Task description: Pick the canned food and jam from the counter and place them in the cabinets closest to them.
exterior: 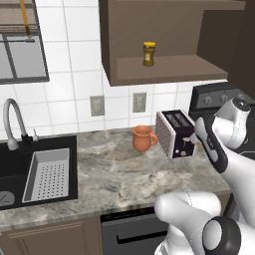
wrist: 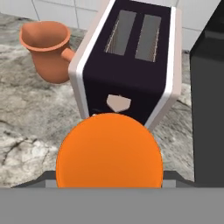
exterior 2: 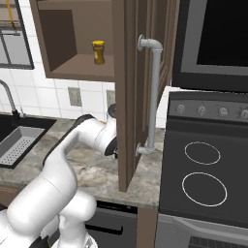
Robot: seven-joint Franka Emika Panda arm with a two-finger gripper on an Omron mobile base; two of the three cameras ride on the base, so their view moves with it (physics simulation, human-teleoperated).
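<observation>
Item, nearest the hand: the jam point(wrist: 109, 151), a squat orange jar seen end-on as an orange disc low in the hand view, right against the gripper; judged small and light, rigid glass or similar, smooth-sided and therefore apt to slip, breakable if dropped; best taken across the round body at mid-height, not by the top.

Jaws: their tips are hidden behind the jar; they appear partly closed around it, so the jar is judged held, though contact itself cannot be seen; in the left base view the wrist hangs just in front of the toaster point(exterior: 175, 132), above the counter point(exterior: 119, 174).

Item, just beyond the jar: toaster, dark body, pale trim, two slots, upright on the counter.

Item, beside the toaster toward the sink point(exterior: 47, 174): terracotta jug point(exterior: 142, 138), upright, standing apart from it.

Item, farther and above: the cabinets point(exterior: 164, 69), open, brown shelf; on it a taller amber jar with a yellow lid point(exterior: 149, 54), standing alone; room beside it for the jam.

Item, canned food: cannot be located.
</observation>
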